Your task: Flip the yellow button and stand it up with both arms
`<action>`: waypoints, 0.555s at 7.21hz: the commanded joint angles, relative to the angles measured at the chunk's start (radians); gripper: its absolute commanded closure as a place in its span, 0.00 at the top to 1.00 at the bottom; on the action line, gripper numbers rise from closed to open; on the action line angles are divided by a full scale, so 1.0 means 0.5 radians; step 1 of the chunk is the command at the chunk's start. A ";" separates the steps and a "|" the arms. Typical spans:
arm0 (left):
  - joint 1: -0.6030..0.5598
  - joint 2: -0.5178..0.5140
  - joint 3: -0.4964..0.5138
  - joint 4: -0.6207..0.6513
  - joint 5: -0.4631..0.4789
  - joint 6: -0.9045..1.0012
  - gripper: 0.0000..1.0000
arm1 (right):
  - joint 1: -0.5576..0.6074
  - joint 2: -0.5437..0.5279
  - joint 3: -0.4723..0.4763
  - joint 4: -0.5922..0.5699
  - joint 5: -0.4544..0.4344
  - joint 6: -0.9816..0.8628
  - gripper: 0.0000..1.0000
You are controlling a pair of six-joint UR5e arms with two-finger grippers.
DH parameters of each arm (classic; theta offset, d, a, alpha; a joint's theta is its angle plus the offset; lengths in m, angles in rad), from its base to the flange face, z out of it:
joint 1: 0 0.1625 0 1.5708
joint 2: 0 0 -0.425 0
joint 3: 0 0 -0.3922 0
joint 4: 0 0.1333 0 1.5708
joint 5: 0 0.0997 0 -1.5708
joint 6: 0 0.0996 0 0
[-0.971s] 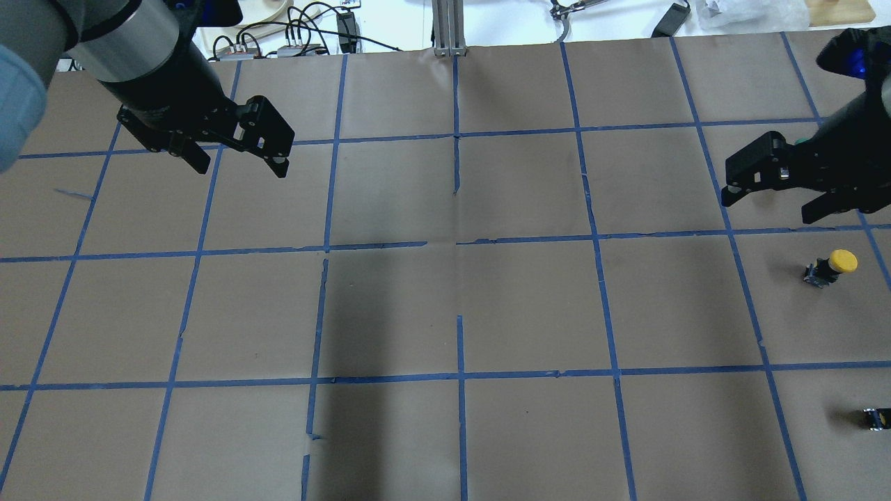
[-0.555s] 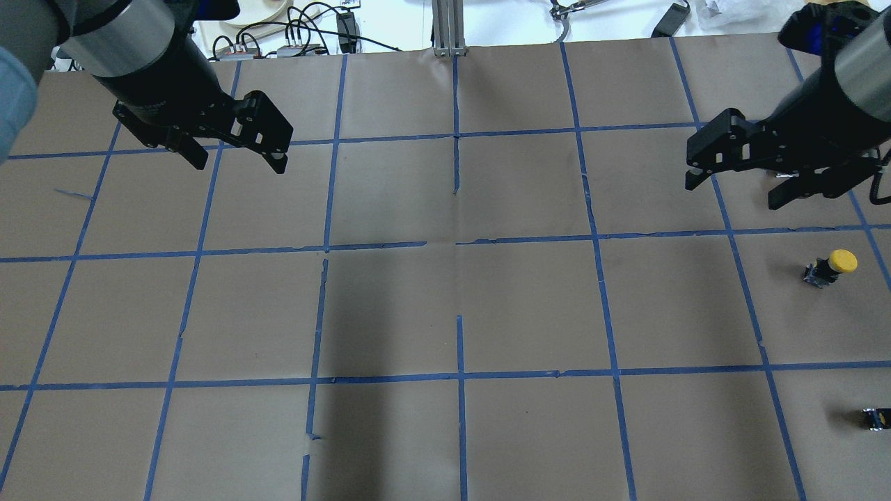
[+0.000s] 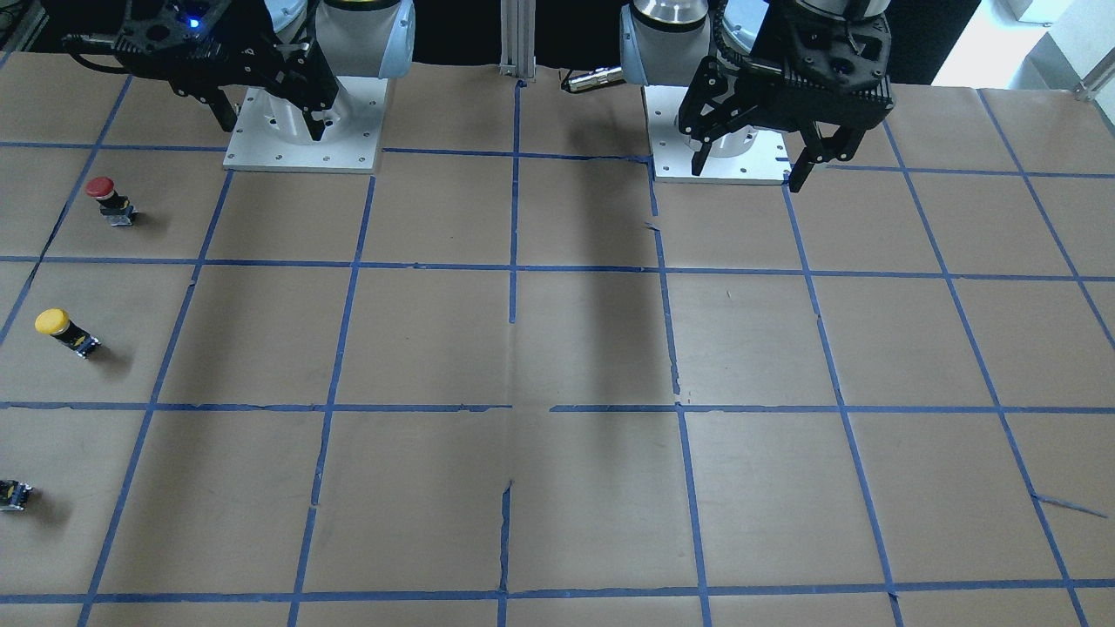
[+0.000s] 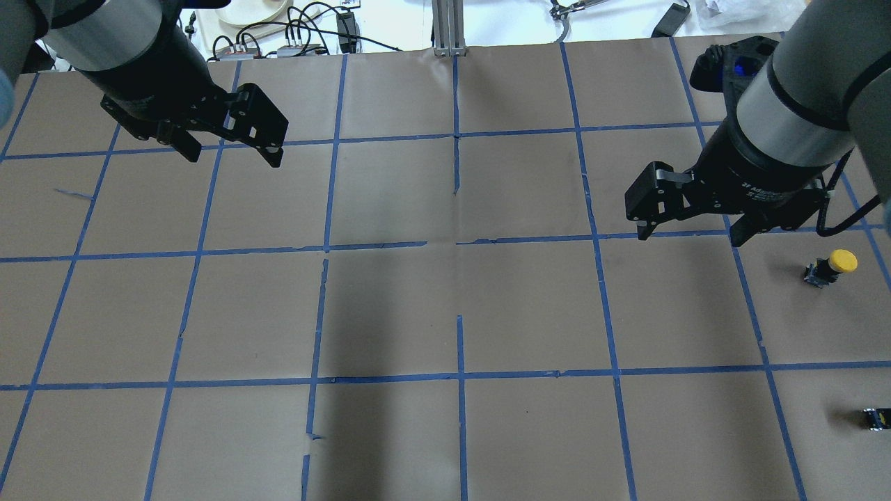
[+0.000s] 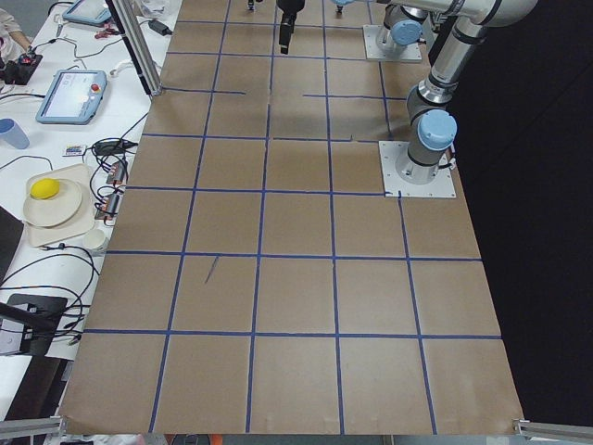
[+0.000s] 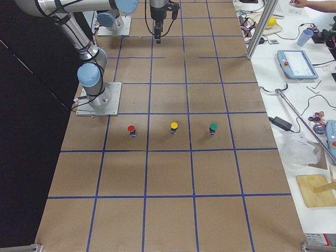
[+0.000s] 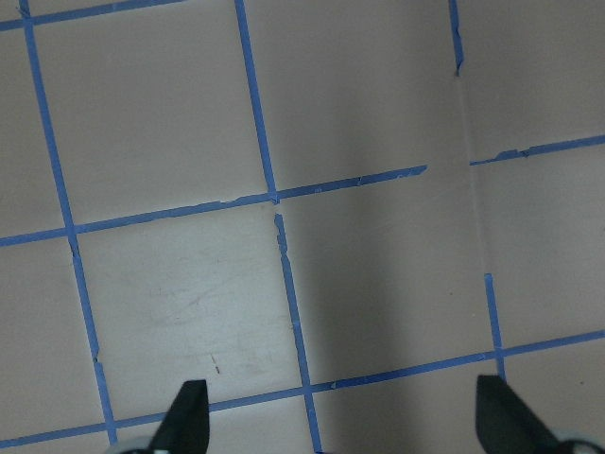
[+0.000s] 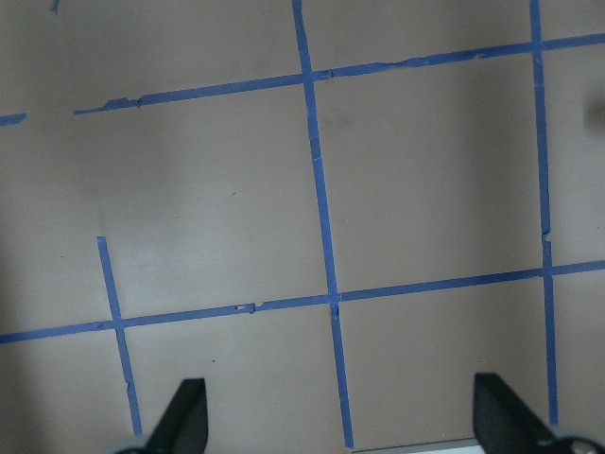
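The yellow button sits near the table's right edge and appears upright, with its yellow cap on top of the black body. It also shows in the front view and the right side view. My right gripper hangs open and empty above the table, about one grid square to the left of the button; the front view shows it too. My left gripper is open and empty over the far left, also in the front view. Both wrist views show only taped paper between open fingertips.
A red-capped button and a green-capped one stand in line with the yellow one. A small dark part is cut off by the frame edge. Brown paper with a blue tape grid covers the table.
My right gripper has swung left and nearer in the overhead view, turning its wrist, and now hangs beside the yellow button's square. My left gripper drifted slightly up. The button has not moved.
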 commanded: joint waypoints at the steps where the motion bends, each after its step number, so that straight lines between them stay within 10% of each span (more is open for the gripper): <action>1: 0.001 0.002 0.008 -0.011 -0.001 0.009 1.00 | -0.001 0.047 -0.020 -0.004 0.010 0.016 1.00; 4: -0.006 -0.011 -0.029 -0.076 0.006 -0.003 1.00 | -0.013 0.099 -0.060 -0.011 -0.017 0.019 1.00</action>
